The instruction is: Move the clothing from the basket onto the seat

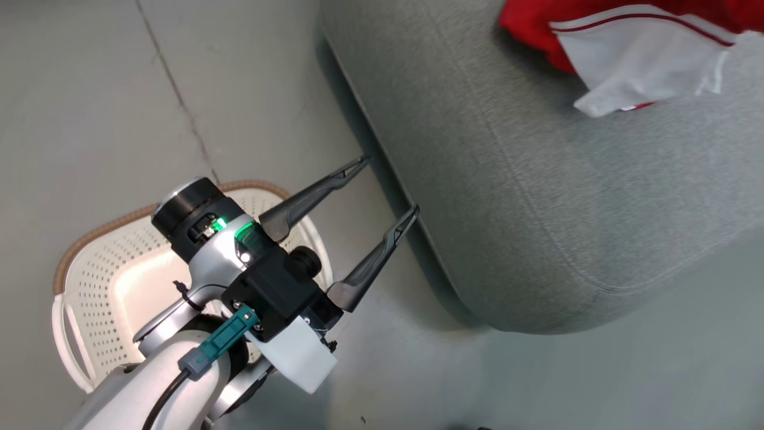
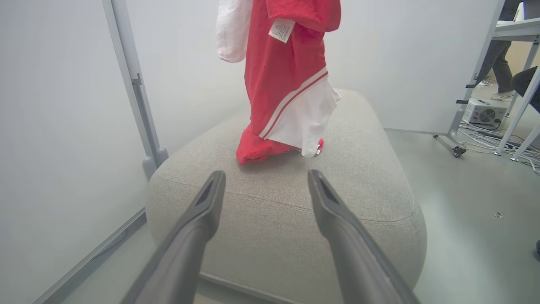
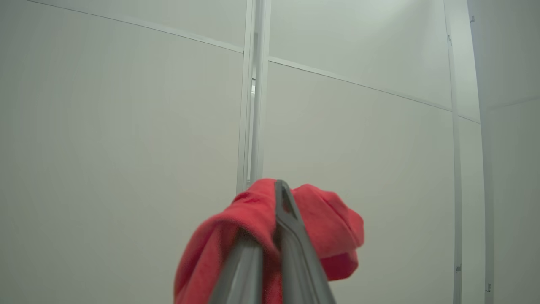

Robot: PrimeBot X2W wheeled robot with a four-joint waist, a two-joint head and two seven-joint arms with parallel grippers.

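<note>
Head view has the basket (image 1: 89, 263) nearest, beneath and behind the left gripper (image 1: 391, 184); the part of its perforated wall and bottom that shows holds no clothing, but the arm hides the rest, so I cannot tell whether it is empty. The left gripper's fingers are spread wide with nothing between them, and their tips hang just beside the near edge of the seat (image 1: 537, 197). A forward reach at this height would, I judge, drive them into the upholstery. Further ahead of those fingertips, in the left wrist view, the clothing (image 2: 282, 84) hangs as a tall red and white column. Only its lower hem is bunched on the cushion, while the bulk and the white label are up in the air. Up there the right gripper (image 3: 272, 202) has its fingers pressed together on a fold of red fabric, which is draped over both sides of them. That drape looks like the main risk, because on release the cloth could catch on a finger and be dragged off the cushion as the arm pulls away. Dropped from this height, the column could also topple toward the rounded edge and slide to the floor. Beyond the right fingertips stands the pale partition panel (image 3: 126, 126).
</note>
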